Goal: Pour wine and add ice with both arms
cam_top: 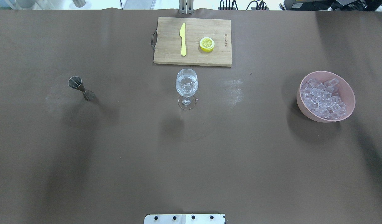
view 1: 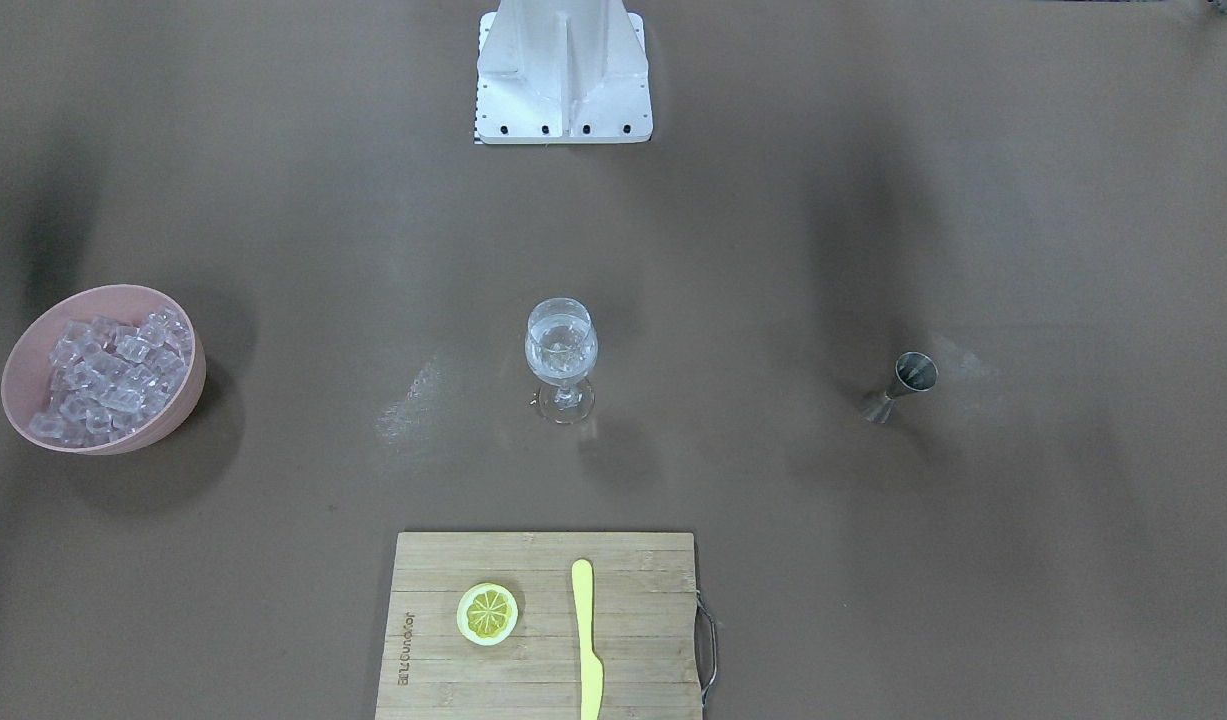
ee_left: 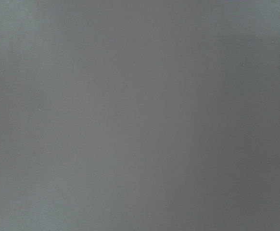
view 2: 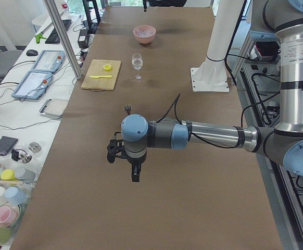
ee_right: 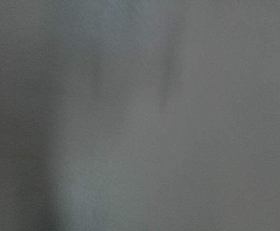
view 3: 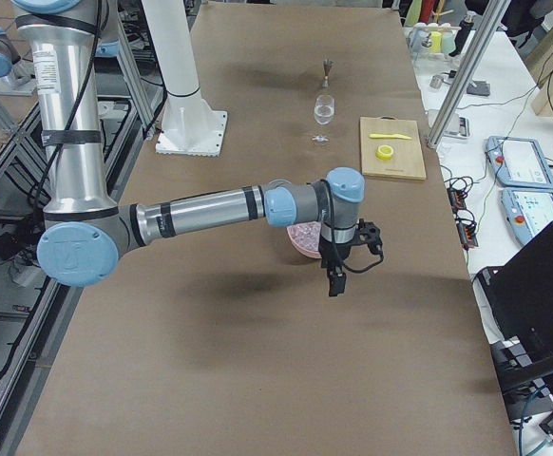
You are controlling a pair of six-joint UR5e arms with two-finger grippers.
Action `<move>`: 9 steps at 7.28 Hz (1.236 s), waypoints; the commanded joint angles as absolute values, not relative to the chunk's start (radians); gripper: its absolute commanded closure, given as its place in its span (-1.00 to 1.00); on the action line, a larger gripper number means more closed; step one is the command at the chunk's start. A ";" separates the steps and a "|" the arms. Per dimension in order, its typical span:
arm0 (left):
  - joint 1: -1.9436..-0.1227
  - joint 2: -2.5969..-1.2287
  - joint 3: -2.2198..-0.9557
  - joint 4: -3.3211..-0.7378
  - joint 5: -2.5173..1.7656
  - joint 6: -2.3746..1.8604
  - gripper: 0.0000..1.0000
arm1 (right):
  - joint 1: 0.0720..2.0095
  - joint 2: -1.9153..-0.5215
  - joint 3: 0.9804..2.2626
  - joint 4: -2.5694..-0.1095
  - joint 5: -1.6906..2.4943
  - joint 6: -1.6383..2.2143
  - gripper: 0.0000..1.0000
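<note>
Ice (cam_top: 324, 99) heaped in pink bowl (cam_top: 302, 107) at right of surface (cam_top: 191, 155). Wine glass (cam_top: 186, 85) upright at centre. Left hand (view 2: 134, 174) and right hand (view 3: 333, 283) hang over surface; finger spacing cannot be told.

The right arm (view 3: 210, 207) hides part of the pink bowl (view 3: 303, 243); both wrist views are blurred.

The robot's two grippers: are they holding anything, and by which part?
Nothing shows in either. The left gripper and the right gripper hang above the brown table, with nothing seen in them.
</note>
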State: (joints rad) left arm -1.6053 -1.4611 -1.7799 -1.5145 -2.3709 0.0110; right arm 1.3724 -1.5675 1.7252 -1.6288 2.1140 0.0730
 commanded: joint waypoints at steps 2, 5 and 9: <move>-1.606 -1.459 -1.776 -1.511 -2.372 0.094 -0.96 | 1.450 -1.654 1.750 -1.625 2.221 0.063 -1.00; -1.606 -1.460 -1.772 -1.514 -2.373 0.095 -0.96 | 1.456 -1.643 1.747 -1.624 2.206 0.066 -1.00; -1.606 -1.465 -1.773 -1.513 -2.372 0.095 -0.96 | 1.465 -1.611 1.817 -1.624 2.191 0.066 -1.00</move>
